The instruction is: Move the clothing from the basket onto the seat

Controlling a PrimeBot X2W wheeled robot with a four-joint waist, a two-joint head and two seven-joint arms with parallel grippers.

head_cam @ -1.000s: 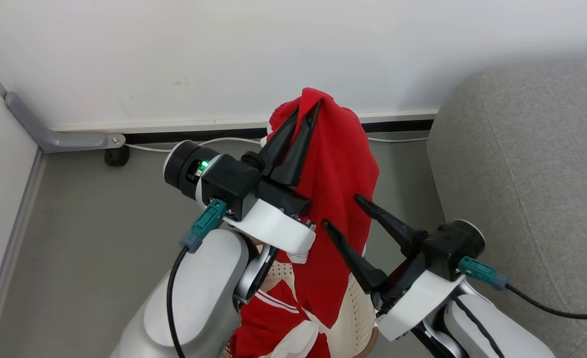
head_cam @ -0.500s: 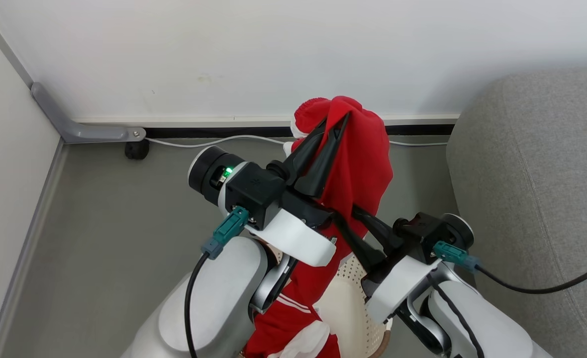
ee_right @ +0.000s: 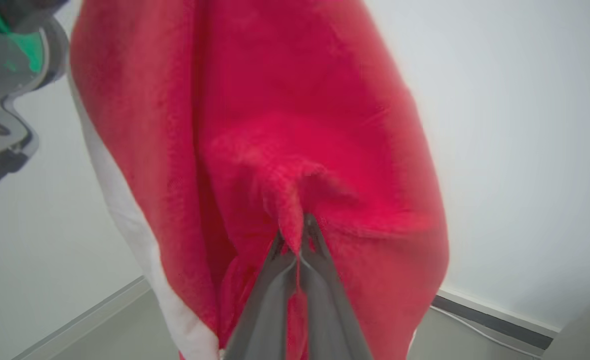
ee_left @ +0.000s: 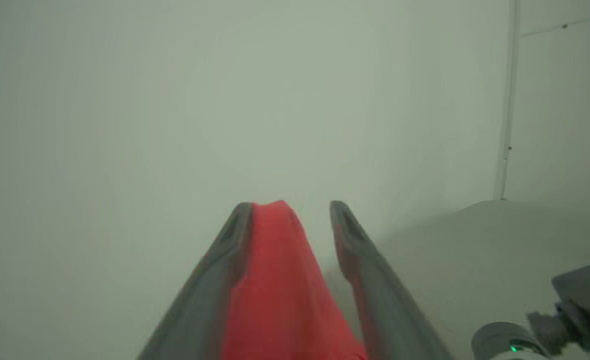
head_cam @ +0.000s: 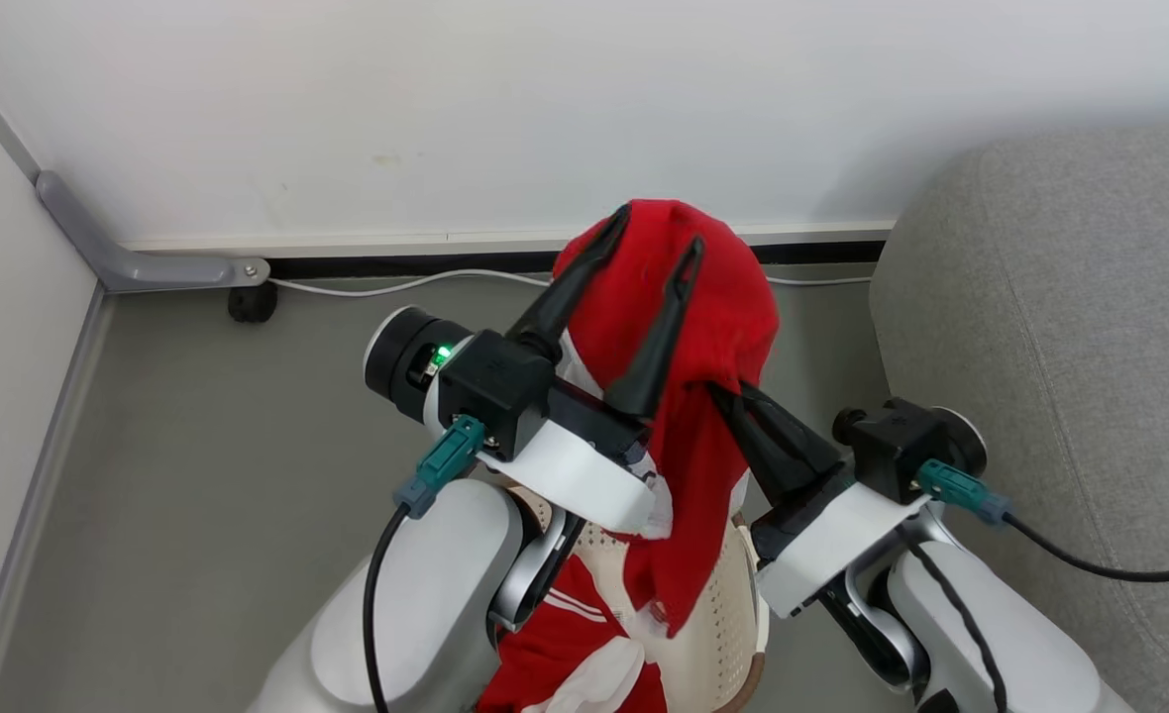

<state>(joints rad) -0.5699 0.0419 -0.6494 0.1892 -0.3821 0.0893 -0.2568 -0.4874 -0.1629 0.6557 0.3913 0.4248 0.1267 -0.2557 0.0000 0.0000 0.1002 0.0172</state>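
Left tool [head_cam: 659, 230]: its fingers were pressed together a second ago and now stand apart, released, with the red garment [head_cam: 689, 327] behind and between them.
Red garment: hangs raised in front of the wall, above the basket [head_cam: 723, 614]; its peak is broader than before and its tail reaches down to the basket's rim.
Right tool [head_cam: 721, 391]: spread wide a second ago, now clenched on a fold in the garment's right side, below the left tool.
Bracket [head_cam: 139, 262]: grey, at the foot of the wall, with a black caster [head_cam: 250, 302] just beside it.
Cable [head_cam: 396, 285]: white, on the floor along the skirting, passing behind the garment.
Basket: low between the two forearms, largely hidden by the left forearm and the hanging garment; other clothing [head_cam: 545, 644] with white stripes lies inside.
Seat [head_cam: 1070, 327]: grey, at the right, with the right arm between it and the garment.
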